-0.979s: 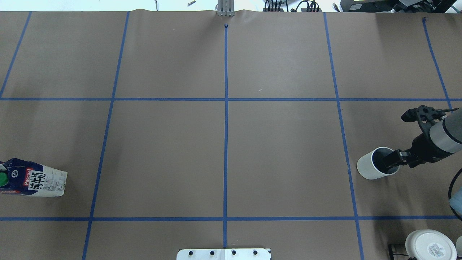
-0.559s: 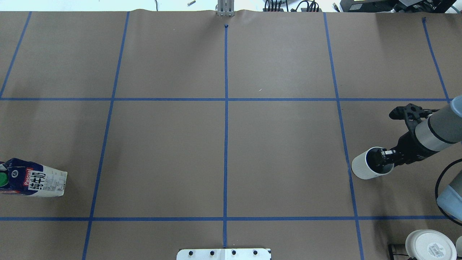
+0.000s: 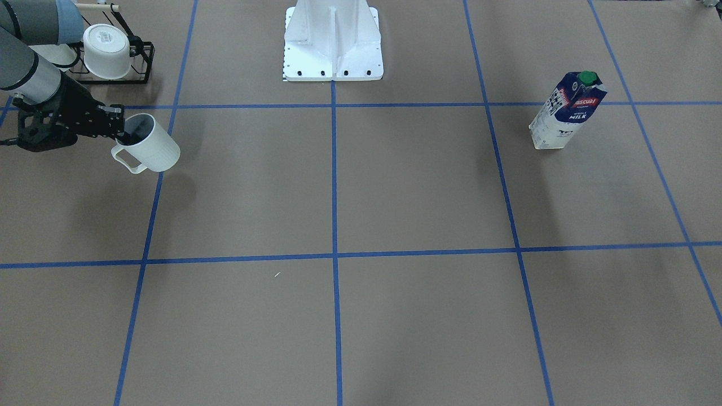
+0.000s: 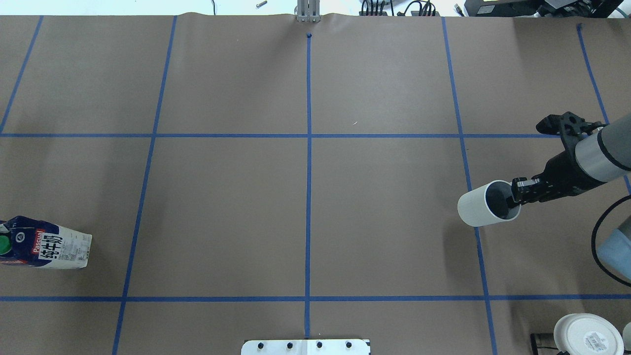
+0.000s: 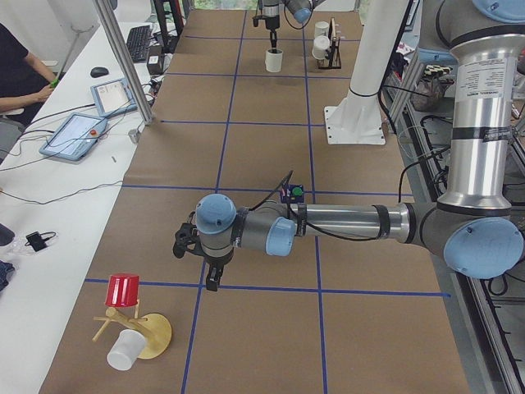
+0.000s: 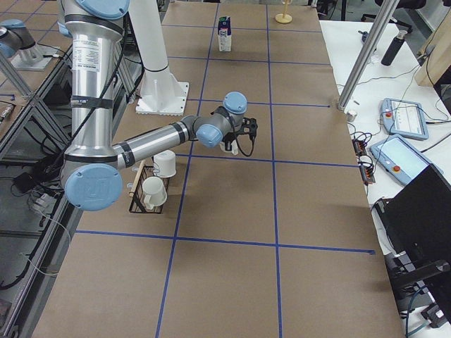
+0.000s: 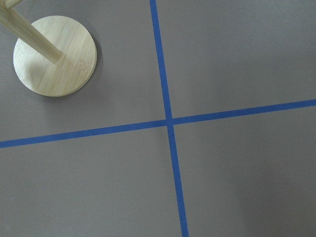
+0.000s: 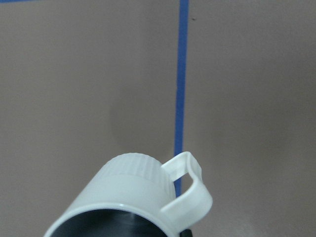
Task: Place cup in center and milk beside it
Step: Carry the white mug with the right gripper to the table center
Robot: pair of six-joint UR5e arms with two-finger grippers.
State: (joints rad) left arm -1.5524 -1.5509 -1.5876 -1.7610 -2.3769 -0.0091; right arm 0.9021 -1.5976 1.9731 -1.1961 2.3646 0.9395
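Transport leg, right arm. The right gripper is clamped on the rim of the plain white cylindrical cup with a loop handle, one finger inside the grey mouth and one outside. The cup hangs tilted, mouth tipped back toward the wrist. It looks clear of the brown paper table, over the blue tape line on the robot's right, well apart from the middle tape line.

The tall navy-and-white milk carton with a green screw cap stands upright far over on the robot's left side.

The left gripper shows only in the side view, near a round bamboo stand base. I cannot tell whether it is open or closed.

My read on doing it well:
- A rim pinch is a thin hold, so travel slowly with no jerks.
- Level the cup before lowering it.
- Seat the base flat at the middle before letting go.
- Leave room on the carton's side for the milk carton to stand next to it.
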